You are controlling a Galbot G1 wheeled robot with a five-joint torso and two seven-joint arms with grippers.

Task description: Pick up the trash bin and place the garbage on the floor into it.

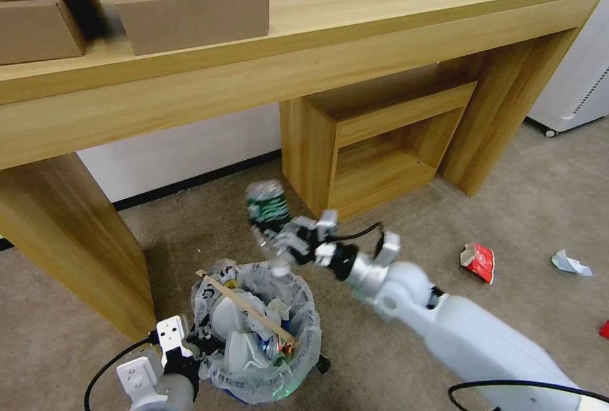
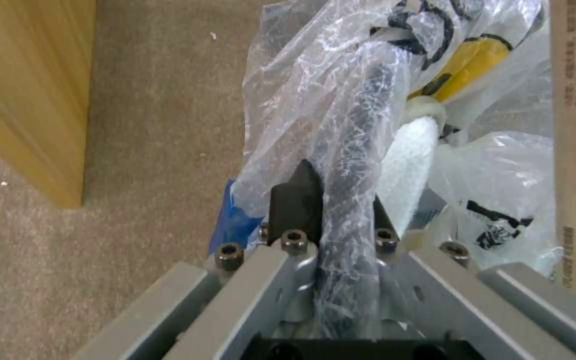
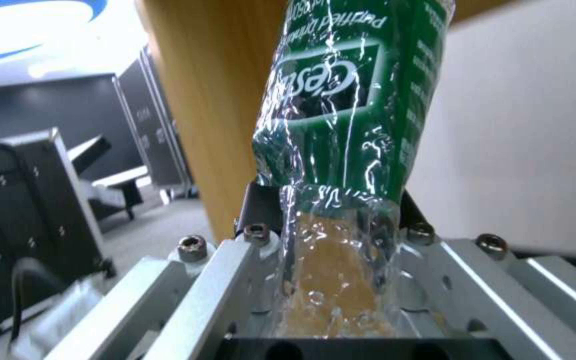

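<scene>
Beige short-pile carpet floor [image 1: 393, 360] under a long light-wood bench [image 1: 355, 24]. Small round dark trash bin with crinkly white bag liner [image 1: 257, 335] sits at 7 o'clock, rim pinched in the left hand [image 2: 338, 200]; inside are wrappers and a thin wooden stick [image 1: 244, 306]. Right hand [image 1: 279, 243] clamps a crushed clear green-labelled plastic bottle [image 1: 268, 205] just above the bin: likely light, slick, crumply; the waist looks the safest hold. Red packet [image 1: 478, 260] lies at 3 o'clock.

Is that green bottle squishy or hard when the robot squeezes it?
Probably squishy: the clear plastic green-labelled bottle looks crumpled and dented where the right end effector pinches it. It seems empty, so likely light. Its smooth, shiny film might make it slippery, so it may slide out above the bag-lined trash bin.
</scene>
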